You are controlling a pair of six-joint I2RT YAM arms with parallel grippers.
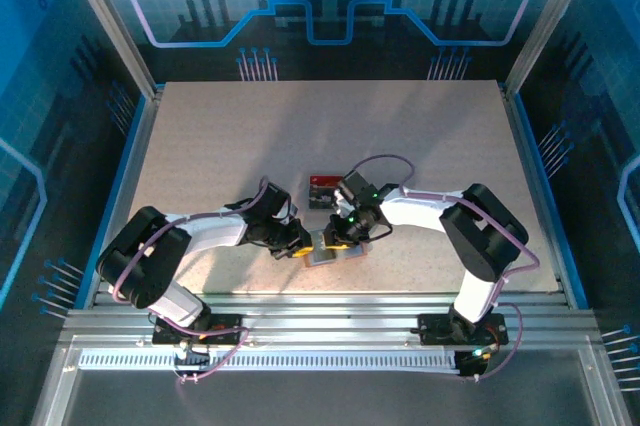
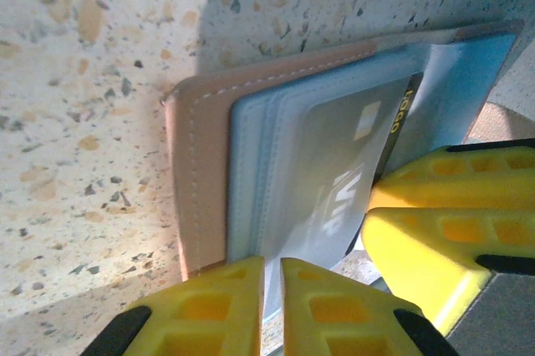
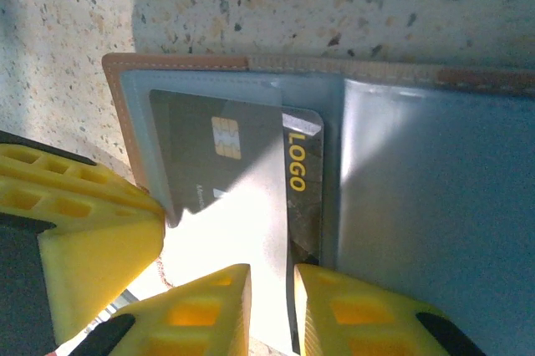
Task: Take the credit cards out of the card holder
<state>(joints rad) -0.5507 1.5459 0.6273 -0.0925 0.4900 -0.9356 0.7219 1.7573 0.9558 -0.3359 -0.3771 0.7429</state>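
Observation:
The salmon-pink card holder [image 1: 322, 256] lies open on the speckled table, near the front edge between the two arms. Its pale blue-grey pockets [image 2: 251, 172] face up. A dark grey credit card [image 3: 242, 172] with a chip and a yellow "LOGO" sticks partway out of a pocket [image 2: 334, 164]. My left gripper [image 2: 272, 268] is shut on the holder's blue-grey edge [image 1: 303, 246]. My right gripper [image 3: 272, 277] is part open around the edge of that card [image 1: 340, 243]. The two grippers sit close together: the right fingers [image 2: 451, 231] show beside the left ones, and the left fingers [image 3: 84, 239] beside the right.
A red card next to a dark one [image 1: 322, 189] lies on the table just behind the grippers. Metal rails [image 1: 320, 311] run along the near edge. Blue walls enclose the left, right and back sides.

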